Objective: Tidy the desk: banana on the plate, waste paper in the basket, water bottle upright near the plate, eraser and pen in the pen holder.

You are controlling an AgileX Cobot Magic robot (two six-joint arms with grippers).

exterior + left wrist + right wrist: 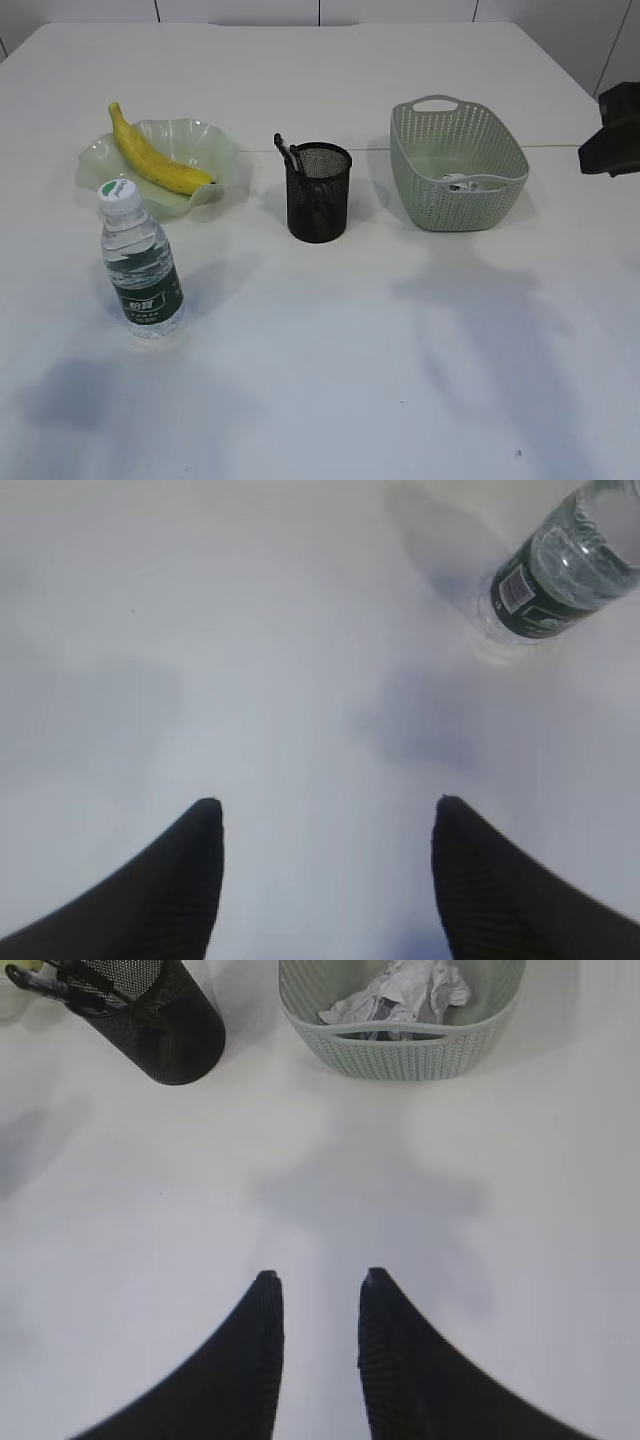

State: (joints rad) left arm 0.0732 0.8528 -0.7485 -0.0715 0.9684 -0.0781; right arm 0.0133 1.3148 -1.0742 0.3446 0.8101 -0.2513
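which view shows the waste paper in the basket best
The right wrist view: it looks down into the basket, so the crumpled waste paper is plain. The exterior view shows only a white scrap behind the basket wall; the left wrist view shows none.

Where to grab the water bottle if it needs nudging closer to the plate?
Take the water bottle at its labelled mid-body, from the side. It stands upright, round and narrow, so an open claw can straddle it; approach from the front, away from the plate.

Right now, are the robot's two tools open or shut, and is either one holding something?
Left tool: open wide, holding nothing.
Right tool: open a little, nothing between its fingers.
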